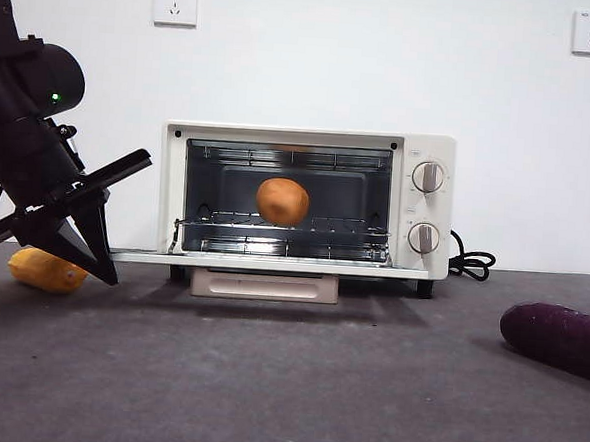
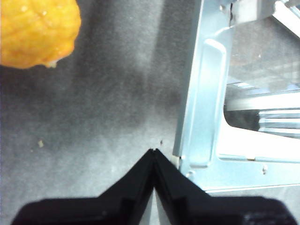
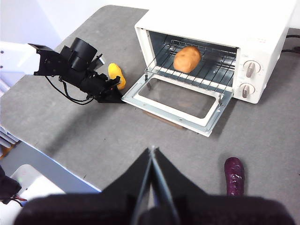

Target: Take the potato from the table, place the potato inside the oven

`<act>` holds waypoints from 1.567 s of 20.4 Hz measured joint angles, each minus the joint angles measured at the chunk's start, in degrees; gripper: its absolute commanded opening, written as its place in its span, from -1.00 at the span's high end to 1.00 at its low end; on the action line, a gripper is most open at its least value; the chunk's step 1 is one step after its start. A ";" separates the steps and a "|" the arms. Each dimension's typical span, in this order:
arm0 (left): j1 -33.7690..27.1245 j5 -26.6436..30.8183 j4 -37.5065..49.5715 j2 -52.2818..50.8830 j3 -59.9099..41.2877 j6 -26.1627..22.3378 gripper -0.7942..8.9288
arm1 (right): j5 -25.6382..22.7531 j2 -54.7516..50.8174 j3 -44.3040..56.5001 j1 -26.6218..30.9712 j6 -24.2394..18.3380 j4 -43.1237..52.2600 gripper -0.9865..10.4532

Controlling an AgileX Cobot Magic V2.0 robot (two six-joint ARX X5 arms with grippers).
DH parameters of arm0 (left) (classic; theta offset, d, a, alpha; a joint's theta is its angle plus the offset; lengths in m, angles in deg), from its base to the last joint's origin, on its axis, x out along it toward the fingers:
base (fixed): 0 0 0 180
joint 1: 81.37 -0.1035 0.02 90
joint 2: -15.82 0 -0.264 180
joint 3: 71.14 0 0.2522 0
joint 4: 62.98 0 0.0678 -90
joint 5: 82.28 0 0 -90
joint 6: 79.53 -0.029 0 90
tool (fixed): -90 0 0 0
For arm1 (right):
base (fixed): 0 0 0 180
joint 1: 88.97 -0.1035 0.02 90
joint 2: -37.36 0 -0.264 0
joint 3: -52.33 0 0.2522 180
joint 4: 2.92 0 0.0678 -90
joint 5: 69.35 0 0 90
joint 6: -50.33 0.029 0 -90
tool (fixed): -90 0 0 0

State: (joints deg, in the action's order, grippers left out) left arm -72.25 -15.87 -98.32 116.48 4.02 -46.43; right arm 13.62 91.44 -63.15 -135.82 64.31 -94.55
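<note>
The potato, orange-brown and roundish, lies on the wire rack inside the cream-white oven. The oven door hangs open, folded down flat above the table. My left gripper is shut and empty, low over the table beside the door's left corner. I cannot tell whether it touches the door. High above the table in front of the oven, my right gripper is shut and holds nothing; the front view does not show it.
A ridged yellow-orange vegetable lies left of the oven, just behind the left gripper. A long dark purple vegetable lies at the right front. The black cord trails from the oven's right side.
</note>
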 measured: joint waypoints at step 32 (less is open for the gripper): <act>-2.69 -5.29 12.41 -8.72 0.02 7.41 0.85 | -1.07 0.02 0.00 0.00 0.42 0.00 0.83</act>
State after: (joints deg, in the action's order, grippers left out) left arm -74.94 -21.16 -85.91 107.76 4.05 -39.02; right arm 12.55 91.47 -63.15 -135.82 64.73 -94.55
